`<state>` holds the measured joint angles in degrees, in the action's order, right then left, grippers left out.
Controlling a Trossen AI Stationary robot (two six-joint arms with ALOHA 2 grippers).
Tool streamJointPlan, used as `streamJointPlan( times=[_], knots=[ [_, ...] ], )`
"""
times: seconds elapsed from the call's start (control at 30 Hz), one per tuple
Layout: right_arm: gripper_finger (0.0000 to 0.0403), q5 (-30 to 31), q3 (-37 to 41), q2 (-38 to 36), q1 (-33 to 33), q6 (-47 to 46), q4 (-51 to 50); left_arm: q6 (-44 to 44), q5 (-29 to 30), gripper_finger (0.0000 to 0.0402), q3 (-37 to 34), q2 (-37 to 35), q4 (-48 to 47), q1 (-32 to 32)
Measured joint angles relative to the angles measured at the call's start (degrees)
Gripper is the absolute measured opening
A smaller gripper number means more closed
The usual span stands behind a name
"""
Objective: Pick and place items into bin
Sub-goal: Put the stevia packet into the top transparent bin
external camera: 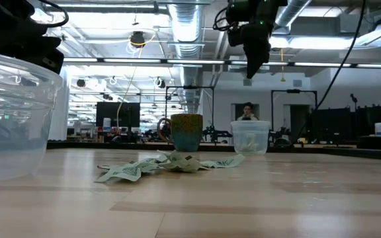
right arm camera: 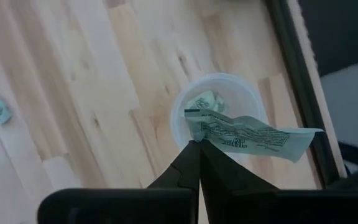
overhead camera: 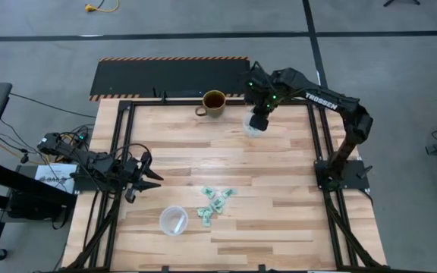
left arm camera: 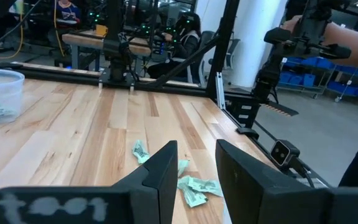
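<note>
The right arm reaches in from its base at the right edge and bends over the far side of the table. Its right gripper (right arm camera: 199, 149) points down, right above a small clear cup (right arm camera: 222, 118) near the far right corner. The two fingers are pressed together and pinch one green wrapper (right arm camera: 247, 134) by its edge, so the wrapper hangs over the cup's mouth. One more wrapper (right arm camera: 202, 101) already lies inside that cup. The left arm waits low at the left edge of the table. The left gripper (left arm camera: 194, 180) points across the table toward the pile, and its fingers are spread a little with nothing between them. The rest of the green wrappers (overhead camera: 214, 202) lie in a loose pile on the wood, near the middle and toward the front. An empty clear cup (overhead camera: 173, 220) stands just left of the pile. A brown mug (overhead camera: 213, 102) stands at the far edge, left of the right gripper. The table (overhead camera: 279, 174) is made of pale wood planks with a black frame around it. Behind it is a big workroom with pipes and lights on the ceiling, and a person (external camera: 247, 112) sits far back.
</note>
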<state>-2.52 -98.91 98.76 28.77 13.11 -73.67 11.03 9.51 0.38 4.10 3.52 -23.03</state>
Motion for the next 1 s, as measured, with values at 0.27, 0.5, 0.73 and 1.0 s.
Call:
streamJointPlan(
  times=[0.27,0.5,0.73,1.0],
  knots=[
    [0.0000,-0.61,6.70,-0.02,3.23,3.46,4.23,-2.58,0.05,0.0098,-0.02,-0.01,-0.02,-0.02],
    [0.0000,-0.87,13.84,-0.02,3.15,3.92,7.77,-4.27,0.09,0.0098,0.00,0.02,-0.04,0.00],
    [0.0000,-0.62,17.01,-0.01,3.20,4.91,13.31,-4.18,0.14,0.0098,-0.02,0.00,-0.05,-0.01],
    [0.0000,-0.27,17.00,-0.02,3.18,4.09,16.04,-3.91,0.14,0.0098,-0.02,-0.01,-0.06,0.00]
  ],
)
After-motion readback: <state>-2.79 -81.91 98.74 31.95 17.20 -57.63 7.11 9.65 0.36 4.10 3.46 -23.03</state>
